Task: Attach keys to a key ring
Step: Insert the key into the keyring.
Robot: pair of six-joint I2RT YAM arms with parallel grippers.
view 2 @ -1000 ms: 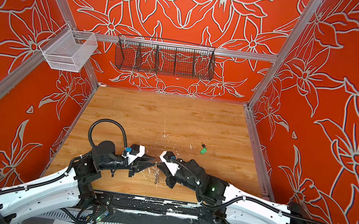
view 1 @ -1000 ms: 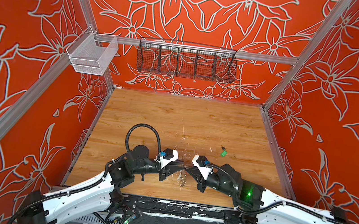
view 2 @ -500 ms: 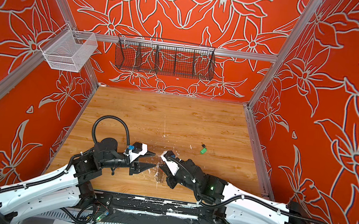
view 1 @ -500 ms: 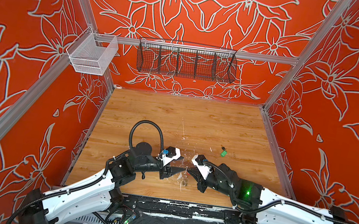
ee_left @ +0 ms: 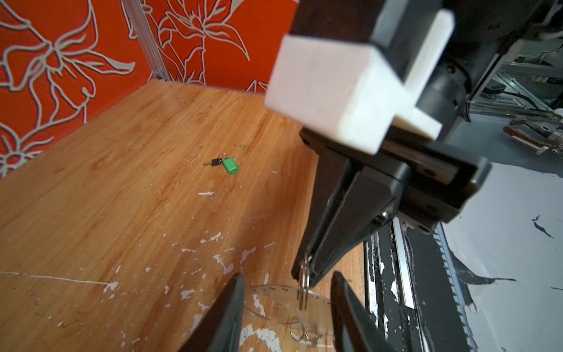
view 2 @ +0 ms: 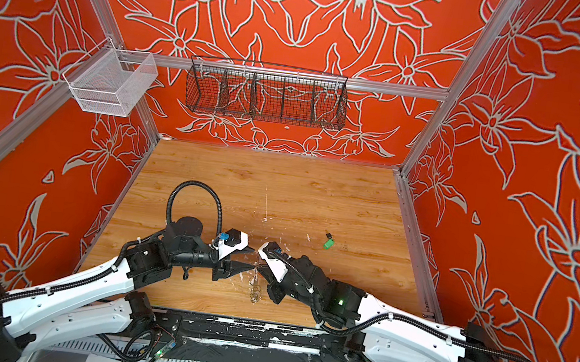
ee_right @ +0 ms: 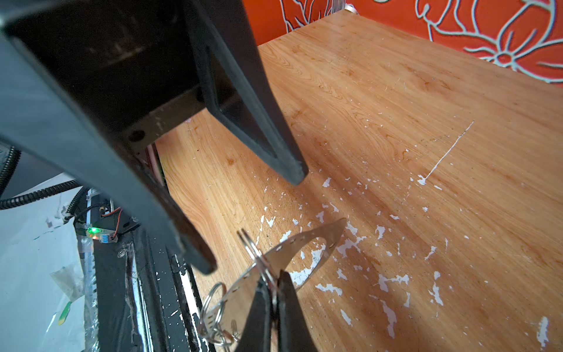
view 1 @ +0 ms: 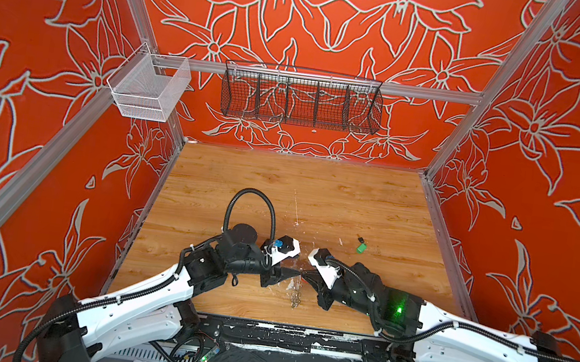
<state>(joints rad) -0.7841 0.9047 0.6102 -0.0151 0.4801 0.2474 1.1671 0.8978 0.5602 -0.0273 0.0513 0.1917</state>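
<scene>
The key ring (ee_right: 307,243), a flat grey hoop with small wire split rings (ee_right: 213,300) on its rim, hangs just above the table near the front edge. My right gripper (ee_right: 274,294) is shut on one split ring (ee_left: 303,285) at the hoop's rim. My left gripper (ee_left: 288,304) is open and faces the right gripper tip to tip. Its fingers (ee_left: 227,314) stand on either side of the hoop (ee_left: 265,288) without touching it. In both top views the two grippers (view 1: 291,271) (view 2: 261,268) meet above the dangling rings (view 1: 295,298). A green-tagged key (view 1: 360,247) (ee_left: 230,164) lies on the table to the right.
The wooden table (view 1: 280,188) carries white paint flecks around the grippers. A black wire basket (view 1: 301,98) and a white mesh basket (view 1: 148,89) hang on the back and left walls. A black rail (view 1: 291,336) runs along the table's front edge.
My left gripper has moved right, up to the right gripper's tip, and its jaws have widened. The right arm has held still with the key ring.
</scene>
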